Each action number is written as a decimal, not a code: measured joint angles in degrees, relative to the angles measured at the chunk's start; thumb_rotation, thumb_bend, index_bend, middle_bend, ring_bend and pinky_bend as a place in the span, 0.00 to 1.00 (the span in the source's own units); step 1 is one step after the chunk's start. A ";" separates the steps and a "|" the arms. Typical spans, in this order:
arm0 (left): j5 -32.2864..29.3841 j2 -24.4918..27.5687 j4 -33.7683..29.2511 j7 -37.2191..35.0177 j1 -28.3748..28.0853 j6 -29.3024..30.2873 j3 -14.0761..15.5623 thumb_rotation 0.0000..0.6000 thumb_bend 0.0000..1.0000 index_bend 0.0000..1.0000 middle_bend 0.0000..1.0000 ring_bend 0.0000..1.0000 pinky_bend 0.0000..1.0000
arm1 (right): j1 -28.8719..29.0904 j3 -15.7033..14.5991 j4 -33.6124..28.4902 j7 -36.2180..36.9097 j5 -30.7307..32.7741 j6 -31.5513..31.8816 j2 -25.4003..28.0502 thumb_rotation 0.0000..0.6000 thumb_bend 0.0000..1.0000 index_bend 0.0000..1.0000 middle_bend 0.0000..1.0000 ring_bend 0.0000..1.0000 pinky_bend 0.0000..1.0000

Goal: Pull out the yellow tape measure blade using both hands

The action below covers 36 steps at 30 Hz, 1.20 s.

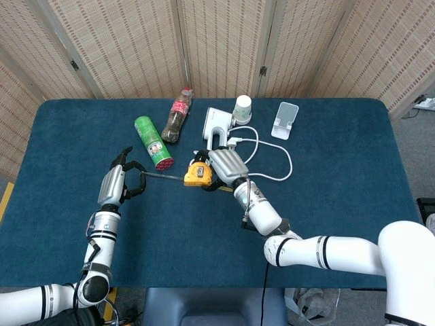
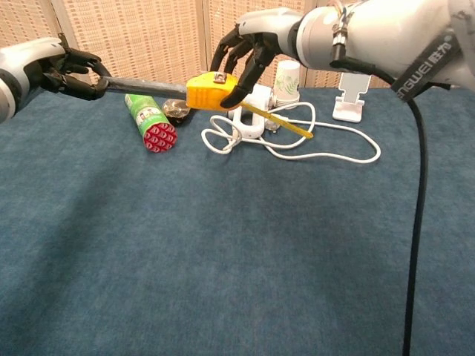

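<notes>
Blue-covered table [image 1: 326, 136] seen from the head and chest cameras. Toward the far edge, left of centre, a green can [image 1: 153, 142] lies on its side, its red patterned end [image 2: 159, 134] turned to the near edge; just beside it lies a dark bottle with a red label [image 1: 177, 116], also on its side. Near the middle of the far edge stand a white handheld appliance with a handle and a white cup [image 1: 242, 108] with a green band, whose contents cannot be seen; a white cable [image 1: 268, 159] loops from the appliance toward the table's centre, and a white phone stand [image 1: 285, 121] sits to the right. The green can lies directly behind the stretched blade in the chest view. The yellow tape measure case [image 1: 199, 172] is held above the table, near its centre, by the right hand [image 1: 228, 165], whose fingers wrap over the case from above. The dark blade [image 2: 145, 84] runs from the case toward the left edge, its long axis roughly level and parallel to the far edge. The left hand [image 1: 115, 183] pinches the blade's free end between curled fingers. A thin yellow strap [image 2: 278, 119] hangs from the case on the right.
</notes>
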 measured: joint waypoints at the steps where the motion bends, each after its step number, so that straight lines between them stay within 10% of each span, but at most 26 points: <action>1: 0.07 0.19 0.18 -0.16 0.20 -0.03 -0.01 1.00 0.58 0.66 0.08 0.00 0.01 | -0.34 -0.18 -0.29 0.13 -0.24 -0.01 0.44 1.00 0.23 0.54 0.50 0.55 0.18; 36: 3.09 3.66 7.75 -7.42 5.63 -5.19 0.53 1.00 0.58 0.65 0.08 0.00 0.01 | -18.71 -7.14 -9.17 14.41 -19.94 -1.24 17.82 1.00 0.23 0.55 0.51 0.56 0.18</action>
